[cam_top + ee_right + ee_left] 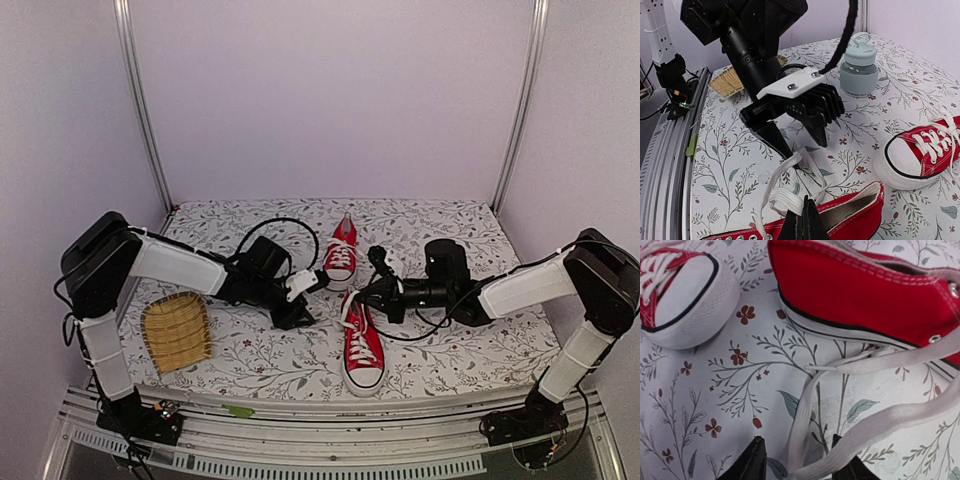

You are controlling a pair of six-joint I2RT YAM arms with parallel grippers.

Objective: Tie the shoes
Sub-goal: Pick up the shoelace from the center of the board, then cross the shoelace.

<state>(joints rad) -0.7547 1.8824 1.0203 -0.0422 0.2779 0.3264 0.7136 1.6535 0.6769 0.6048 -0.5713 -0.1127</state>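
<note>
Two red sneakers with white laces lie on the floral cloth: the far shoe [342, 250] and the near shoe [362, 345]. My left gripper [315, 282] is open beside the near shoe's heel. In the left wrist view its gripper [801, 462] straddles two loose strands of white lace [805, 415] on the cloth, below the near shoe's side [865, 295] and the far shoe's toe cap [690, 305]. My right gripper [362, 297] is shut on a bunched lace [790, 197] over the near shoe's opening [860, 212]. The right wrist view also shows the left gripper [805, 147] and the far shoe [920, 155].
A woven bamboo mat [177, 332] lies at the near left. A pale grey-blue lidded jar [858, 72] stands on the cloth behind the left gripper. A small green scrap [238, 410] lies on the front rail. Metal frame posts [145, 110] stand at the back corners.
</note>
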